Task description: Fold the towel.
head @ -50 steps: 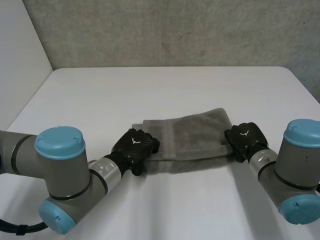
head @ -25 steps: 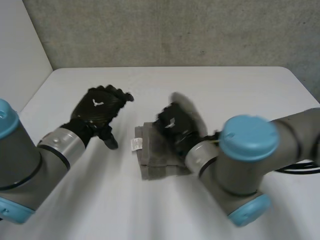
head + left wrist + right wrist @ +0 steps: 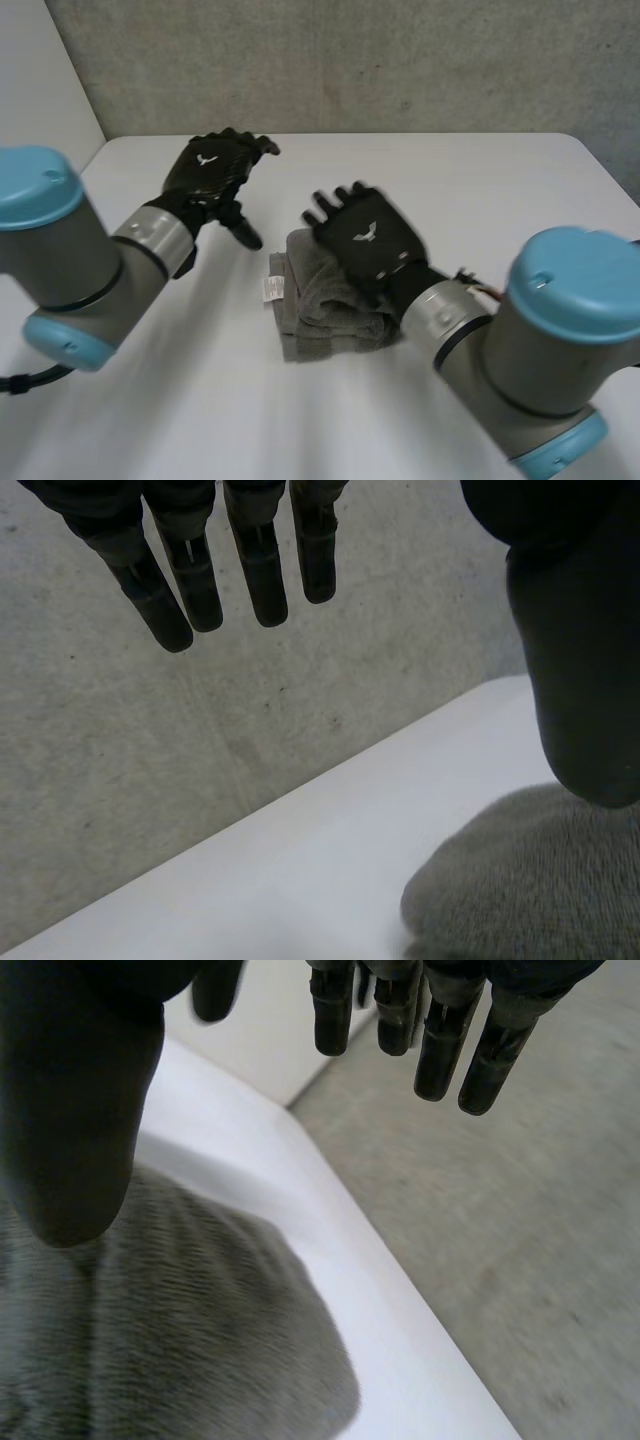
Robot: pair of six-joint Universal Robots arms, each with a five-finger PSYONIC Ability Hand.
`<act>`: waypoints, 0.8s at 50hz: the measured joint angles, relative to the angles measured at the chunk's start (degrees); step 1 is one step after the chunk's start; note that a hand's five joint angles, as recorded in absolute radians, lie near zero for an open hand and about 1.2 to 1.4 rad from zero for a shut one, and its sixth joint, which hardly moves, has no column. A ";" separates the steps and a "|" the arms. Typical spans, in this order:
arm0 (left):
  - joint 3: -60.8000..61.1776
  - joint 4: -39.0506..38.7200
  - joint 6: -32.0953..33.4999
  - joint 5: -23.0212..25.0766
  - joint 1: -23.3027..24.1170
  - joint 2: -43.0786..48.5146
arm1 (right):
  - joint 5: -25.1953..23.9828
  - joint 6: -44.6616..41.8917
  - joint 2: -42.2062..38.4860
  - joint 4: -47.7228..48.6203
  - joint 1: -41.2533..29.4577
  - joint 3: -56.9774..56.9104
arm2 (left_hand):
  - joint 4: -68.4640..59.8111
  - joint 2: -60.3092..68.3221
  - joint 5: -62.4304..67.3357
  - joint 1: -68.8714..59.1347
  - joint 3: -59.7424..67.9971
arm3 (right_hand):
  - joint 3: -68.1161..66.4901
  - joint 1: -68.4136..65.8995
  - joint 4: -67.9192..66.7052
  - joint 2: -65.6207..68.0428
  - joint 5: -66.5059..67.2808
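The grey towel [image 3: 322,305] lies folded in a small thick stack at the middle of the white table [image 3: 480,190], a white label [image 3: 272,289] sticking out at its left edge. My right hand [image 3: 366,236] hovers just over the stack's far right part, fingers straight and spread, holding nothing. My left hand [image 3: 213,172] is raised to the left of the towel and behind it, also open and empty. In the left wrist view the straight fingers [image 3: 258,572] hang above the table with a towel [image 3: 530,885] corner below the thumb. The right wrist view has the towel [image 3: 170,1330] under the open right hand [image 3: 72,1110].
A rough grey wall [image 3: 350,60] rises behind the table's far edge. A white panel [image 3: 40,110] stands at the left. Both big arms reach in low over the table's near half, the right arm [image 3: 540,340] close beside the towel.
The towel lay stretched out with both hands shut on its ends. The right hand carried its end over to the left and let go; the left hand released and rose to the back left.
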State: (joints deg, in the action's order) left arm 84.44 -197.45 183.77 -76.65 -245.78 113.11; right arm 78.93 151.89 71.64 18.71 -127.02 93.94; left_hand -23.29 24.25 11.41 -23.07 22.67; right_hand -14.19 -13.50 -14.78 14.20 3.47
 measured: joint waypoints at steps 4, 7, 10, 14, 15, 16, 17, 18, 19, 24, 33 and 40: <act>-5.12 0.28 -2.34 -1.69 2.20 4.27 | 0.39 4.03 1.72 -0.83 3.86 0.28 | 0.00 0.00 0.00 0.00 0.00 | 0.00 0.00 0.00 0.00 0.00; -9.47 0.58 -4.25 -2.77 4.26 8.32 | 0.63 5.95 2.03 -2.31 7.29 -0.35 | 0.00 0.00 0.00 0.00 0.00 | 0.00 0.00 0.00 0.00 0.00; -12.87 1.33 -5.61 -3.19 6.32 11.99 | 0.77 7.56 1.13 -4.26 9.93 -1.73 | 0.00 0.00 0.00 0.00 0.00 | 0.00 0.01 0.00 0.00 0.00; -16.55 2.77 -6.57 -3.28 8.82 16.69 | 0.75 10.73 -2.24 -6.92 12.26 -4.61 | 0.00 0.00 0.00 0.00 0.00 | 0.00 0.01 0.00 0.00 0.00; -17.42 3.20 -6.66 -3.31 9.39 17.91 | 0.69 11.88 -3.55 -7.70 12.73 -5.67 | 0.00 0.00 0.01 0.00 0.00 | 0.00 0.01 0.00 0.00 0.00; -17.86 3.42 -6.69 -3.31 9.67 18.58 | 0.64 12.46 -4.23 -8.09 12.92 -6.24 | 0.00 0.00 0.01 0.00 0.00 | 0.00 0.01 0.00 0.00 0.00; -18.72 3.92 -6.73 -3.36 10.25 19.95 | 0.57 13.58 -5.58 -8.89 13.24 -7.35 | 0.00 0.00 0.04 0.00 0.00 | 0.00 0.01 0.00 0.00 0.00; -19.09 4.14 -6.74 -3.39 10.49 20.55 | 0.52 14.12 -6.27 -9.27 13.38 -7.93 | 0.00 0.00 0.05 0.00 0.00 | 0.00 0.01 0.00 0.00 0.00; -19.74 4.57 -6.72 -3.49 10.89 21.66 | 0.42 15.25 -7.88 -10.30 13.59 -9.32 | 0.00 0.00 0.07 0.00 0.00 | 0.00 0.01 0.00 0.00 0.00; -20.74 6.58 -6.29 -4.62 11.85 24.83 | -0.08 18.62 -14.52 -15.78 13.83 -15.44 | 0.00 0.00 0.14 0.00 0.00 | 0.00 0.01 0.00 0.00 0.00; -15.97 9.44 -4.30 -8.68 11.77 23.37 | -3.87 20.87 -22.29 -25.16 12.87 -24.05 | 0.00 0.00 0.14 0.00 0.00 | 0.00 0.01 0.00 0.00 0.00; -8.56 8.74 -0.55 -10.41 10.91 18.22 | -6.45 21.11 -24.60 -26.97 11.22 -26.79 | 0.00 0.00 0.14 0.00 0.00 | 0.00 0.01 0.00 0.00 0.00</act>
State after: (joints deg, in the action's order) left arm 75.88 -188.71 183.22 -87.06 -234.87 131.33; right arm 72.47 173.00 47.04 -8.26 -115.80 67.15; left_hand -23.30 24.25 11.55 -23.07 22.67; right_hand -14.18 -13.49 -14.78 14.19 3.47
